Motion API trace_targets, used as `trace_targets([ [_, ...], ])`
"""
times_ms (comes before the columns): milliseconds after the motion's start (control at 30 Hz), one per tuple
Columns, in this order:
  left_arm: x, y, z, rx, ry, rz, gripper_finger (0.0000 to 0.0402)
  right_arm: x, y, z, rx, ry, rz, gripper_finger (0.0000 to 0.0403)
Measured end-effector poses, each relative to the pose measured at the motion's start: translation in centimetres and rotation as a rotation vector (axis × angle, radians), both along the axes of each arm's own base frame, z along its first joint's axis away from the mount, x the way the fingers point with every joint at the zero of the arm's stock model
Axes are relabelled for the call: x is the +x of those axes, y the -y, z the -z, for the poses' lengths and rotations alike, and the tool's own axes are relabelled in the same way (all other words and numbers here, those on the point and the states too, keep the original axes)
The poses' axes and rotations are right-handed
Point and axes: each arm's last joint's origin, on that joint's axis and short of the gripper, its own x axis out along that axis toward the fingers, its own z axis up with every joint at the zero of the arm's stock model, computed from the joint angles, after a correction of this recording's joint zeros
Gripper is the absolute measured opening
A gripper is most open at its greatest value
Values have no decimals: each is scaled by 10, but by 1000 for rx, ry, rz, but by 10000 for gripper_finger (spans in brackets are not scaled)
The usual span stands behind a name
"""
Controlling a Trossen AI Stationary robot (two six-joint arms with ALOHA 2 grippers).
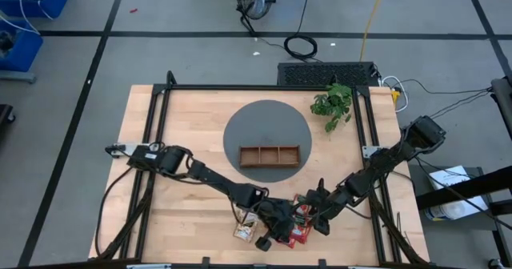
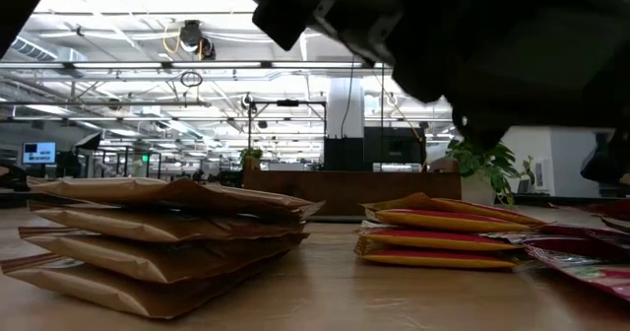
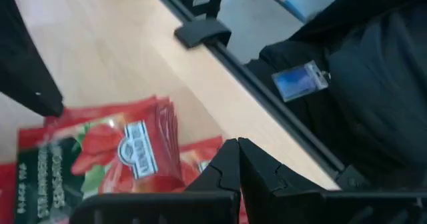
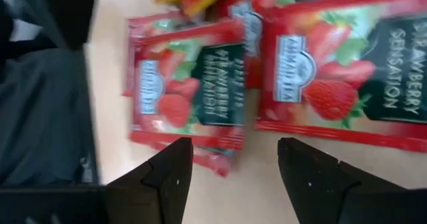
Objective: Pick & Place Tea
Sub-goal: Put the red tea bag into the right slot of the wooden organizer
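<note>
Both grippers worked at the near edge of the table [image 1: 192,133], over the cluster of tea sachets [image 1: 276,227].

The left gripper [image 3: 238,159] had its fingers pressed together with nothing between them; a red strawberry sachet [image 3: 127,154] lay flat on the wood just beyond the fingertips.

The right gripper [image 4: 233,174] had its fingers spread apart, empty, with a red sachet [image 4: 190,91] lying directly ahead of the gap.

The wooden tray [image 1: 270,155] sat on the grey round mat [image 1: 240,125], well apart from both grippers. More sachets [image 2: 443,234] lay stacked on the table.
</note>
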Motion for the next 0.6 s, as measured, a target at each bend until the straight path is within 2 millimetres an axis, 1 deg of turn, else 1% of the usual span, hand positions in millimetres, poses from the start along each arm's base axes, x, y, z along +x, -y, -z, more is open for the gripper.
trace_targets([
  [133, 4, -8, -2, 6, 14, -36, 14, 1, 0, 3, -6, -4, 3, 206],
  [300, 7, -16, 3, 13, 2, -56, 4, 2, -1, 2, -9, 21, 18, 206],
  [467, 11, -28, 4, 10, -11, -84, 14, 3, 0, 2, -24, 34, 33, 206],
  [600, 11, -31, 5, 19, -15, -84, 4, 3, 0, 2, -26, 34, 26, 201],
])
